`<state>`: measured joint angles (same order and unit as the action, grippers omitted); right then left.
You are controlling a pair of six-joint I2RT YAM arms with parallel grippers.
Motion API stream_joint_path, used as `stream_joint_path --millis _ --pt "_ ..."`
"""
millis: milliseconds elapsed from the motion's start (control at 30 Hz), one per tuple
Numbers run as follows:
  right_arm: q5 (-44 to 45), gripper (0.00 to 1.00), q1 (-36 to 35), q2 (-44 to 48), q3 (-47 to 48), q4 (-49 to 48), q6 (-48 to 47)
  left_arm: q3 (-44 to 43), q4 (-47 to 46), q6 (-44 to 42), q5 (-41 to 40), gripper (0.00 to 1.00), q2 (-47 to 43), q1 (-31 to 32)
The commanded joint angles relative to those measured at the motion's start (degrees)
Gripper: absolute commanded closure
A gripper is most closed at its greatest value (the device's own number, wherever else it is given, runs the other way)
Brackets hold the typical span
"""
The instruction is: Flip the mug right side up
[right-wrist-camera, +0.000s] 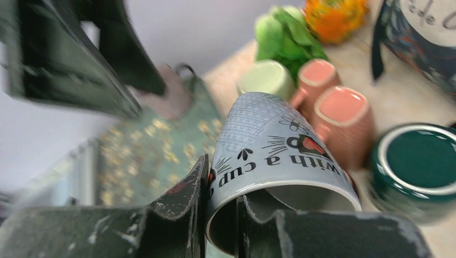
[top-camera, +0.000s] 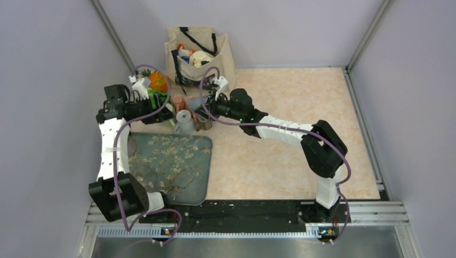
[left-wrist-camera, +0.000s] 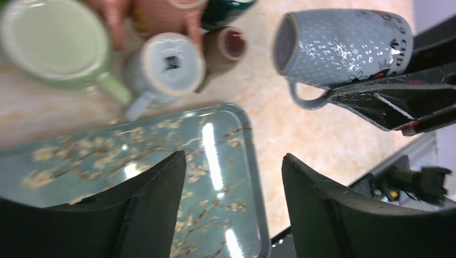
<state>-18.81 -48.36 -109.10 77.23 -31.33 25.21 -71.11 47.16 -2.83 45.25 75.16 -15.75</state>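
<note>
The grey mug (right-wrist-camera: 269, 145) hung tipped on its side above the table, beside the corner of the floral tray (top-camera: 161, 161). The right gripper (right-wrist-camera: 221, 201) pinched its rim, one finger inside the mouth and one outside. The left gripper (left-wrist-camera: 234, 161) stood wide open over the tray, holding nothing. Pink mugs (right-wrist-camera: 344, 115) and a dark green mug (right-wrist-camera: 419, 161) clustered nearby, and a tote bag (top-camera: 199, 54) behind them was stuffed with items.

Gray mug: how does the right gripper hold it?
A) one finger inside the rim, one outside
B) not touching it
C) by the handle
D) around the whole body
A: the right wrist view shows the right gripper with one finger inside the gray mug at its mouth and the other against its outer wall.
</note>
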Motion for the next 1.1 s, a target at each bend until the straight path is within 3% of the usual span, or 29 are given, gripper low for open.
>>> stream_joint_path --millis 0,200,400,633,867,933,1033,1067 --pt "2.71 1.0 -2.47 3.33 8.86 24.24 -26.7 -2.86 2.37 -4.33 -5.76 0.28 -1.01 -6.29" --pt "5.3 1.0 -10.35 -0.22 17.46 50.94 -57.44 -3.22 2.96 -8.21 -12.95 0.28 0.02 -8.65" --pt "10.49 1.0 -18.25 -2.66 17.81 60.72 -79.72 -4.27 4.9 -9.44 -9.99 0.3 1.35 -8.7" --pt "21.84 1.0 -23.22 -13.47 29.51 76.94 -88.58 -3.05 5.58 -9.13 -7.98 0.33 1.82 -8.55" --pt "20.89 0.99 -24.77 -18.03 33.16 81.67 -91.81 -2.29 5.83 -8.85 -8.48 0.34 2.65 -7.09" --pt "21.82 0.86 -24.99 -18.25 33.55 80.76 -91.2 -2.13 5.84 -9.15 -8.74 0.34 2.72 -6.55" --pt "24.79 0.53 -25.37 -18.24 34.55 78.31 -89.15 -1.99 5.8 -9.49 -9.14 0.33 2.86 -5.5" --pt "25.6 0.49 -25.38 -17.93 34.84 77.12 -88.16 -2.01 5.84 -9.55 -9.37 0.32 2.96 -5.07"
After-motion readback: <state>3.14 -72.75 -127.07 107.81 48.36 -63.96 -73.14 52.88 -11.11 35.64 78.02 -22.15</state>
